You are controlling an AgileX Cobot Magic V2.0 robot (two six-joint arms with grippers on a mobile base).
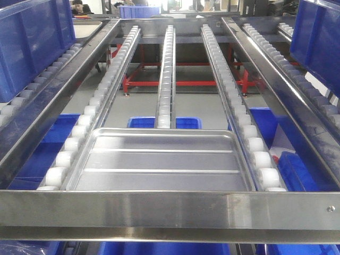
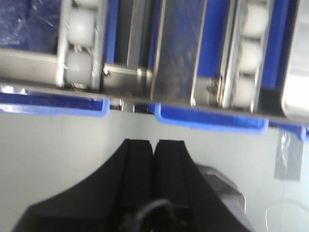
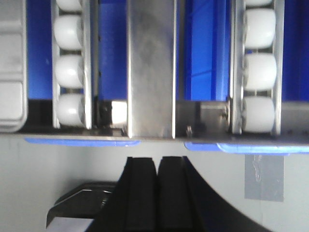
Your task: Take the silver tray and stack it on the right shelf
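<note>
The silver tray (image 1: 159, 159) lies flat on the white-roller rails of the right shelf, just behind the shelf's shiny front crossbar (image 1: 170, 210). Its rim also shows at the right edge of the left wrist view (image 2: 295, 72) and at the left edge of the right wrist view (image 3: 12, 72). My left gripper (image 2: 153, 145) is shut and empty, in front of the crossbar and apart from the tray. My right gripper (image 3: 157, 162) is also shut and empty, in front of the crossbar. Neither gripper shows in the front view.
Big blue bins stand on the rack at the left (image 1: 32, 42) and right (image 1: 319, 37), with more blue bins under the rails (image 1: 164, 122). A red frame (image 1: 175, 82) is below at the back. A dull tray (image 1: 87, 29) lies at the far left.
</note>
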